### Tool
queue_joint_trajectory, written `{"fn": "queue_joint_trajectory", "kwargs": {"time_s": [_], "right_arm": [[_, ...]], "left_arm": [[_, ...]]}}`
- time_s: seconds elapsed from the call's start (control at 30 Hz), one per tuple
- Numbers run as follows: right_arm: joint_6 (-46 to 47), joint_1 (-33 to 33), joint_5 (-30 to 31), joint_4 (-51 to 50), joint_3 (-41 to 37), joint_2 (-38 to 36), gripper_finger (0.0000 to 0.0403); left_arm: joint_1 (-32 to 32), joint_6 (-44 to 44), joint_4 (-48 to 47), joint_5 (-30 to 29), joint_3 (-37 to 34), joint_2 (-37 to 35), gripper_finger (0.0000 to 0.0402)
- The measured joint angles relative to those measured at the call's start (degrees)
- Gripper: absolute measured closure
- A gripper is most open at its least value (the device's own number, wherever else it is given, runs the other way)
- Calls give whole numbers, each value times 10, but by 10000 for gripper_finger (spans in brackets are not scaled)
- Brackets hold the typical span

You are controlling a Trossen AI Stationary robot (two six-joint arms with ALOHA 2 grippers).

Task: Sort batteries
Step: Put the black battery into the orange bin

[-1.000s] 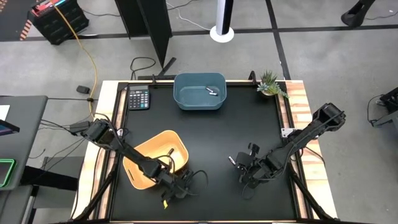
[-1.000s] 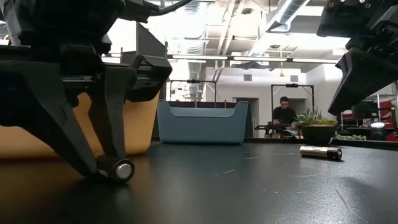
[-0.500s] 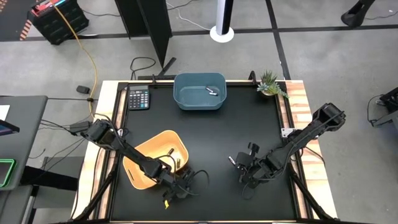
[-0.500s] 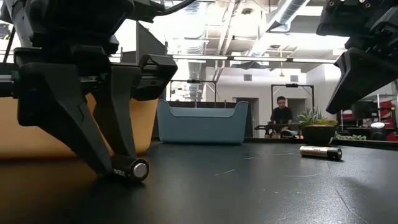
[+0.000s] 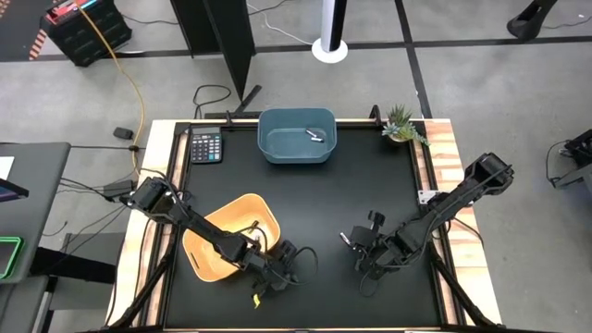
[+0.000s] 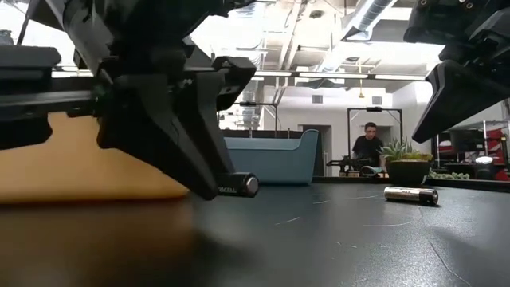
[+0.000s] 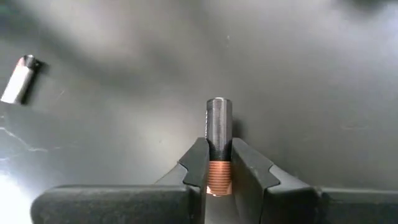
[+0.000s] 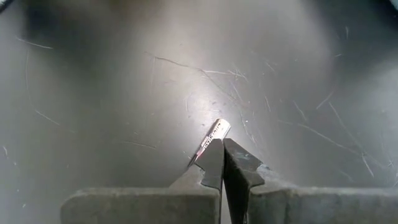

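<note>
My left gripper (image 7: 217,147) is shut on a dark battery with a copper end (image 6: 239,186), right of the orange tray (image 5: 229,239) near the table's front. My right gripper (image 8: 222,144) hangs over the front right part of the table (image 5: 363,259), fingers shut and touching nothing. A whitish battery (image 8: 215,134) lies flat on the table just beyond its fingertips, and it also shows in the low view (image 6: 410,194). The blue tray (image 5: 296,148) at the far edge has batteries (image 5: 315,136) lying in it. My left gripper pinches the dark battery by its copper end (image 7: 217,174) between the two fingers. The battery lies along the fingers, and its dark end (image 7: 218,115) sticks out past the fingertips. The fingers (image 6: 195,151) slant down toward the table. The battery is about level and lifted clear.
A calculator (image 5: 205,146) sits at the far left corner and a small potted plant (image 5: 401,124) at the far right corner. Bare black tabletop (image 5: 351,194) lies between the trays and the two arms. A person (image 6: 367,148) sits in the room beyond.
My left gripper has moved toward the table's right and then risen. The dark battery first slid along the table with it and now hangs clear of the surface. The right arm has kept still.
</note>
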Motion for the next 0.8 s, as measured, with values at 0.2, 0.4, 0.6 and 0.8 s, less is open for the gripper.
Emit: {"fn": "queue_joint_trajectory", "kwargs": {"time_s": [0.2,0.4,0.6,0.8], "right_arm": [[-6,0,5,-1,0,0,374],[-18,-4,8,-1,0,0,374],[-33,-5,9,1,0,0,374],[-51,-5,22,1,0,0,374]], "left_arm": [[8,27,36,2,5,-4,362],[23,50,37,3,39,-4,362],[37,75,4,-15,82,-10,362],[42,92,-17,-52,86,-63,362]]}}
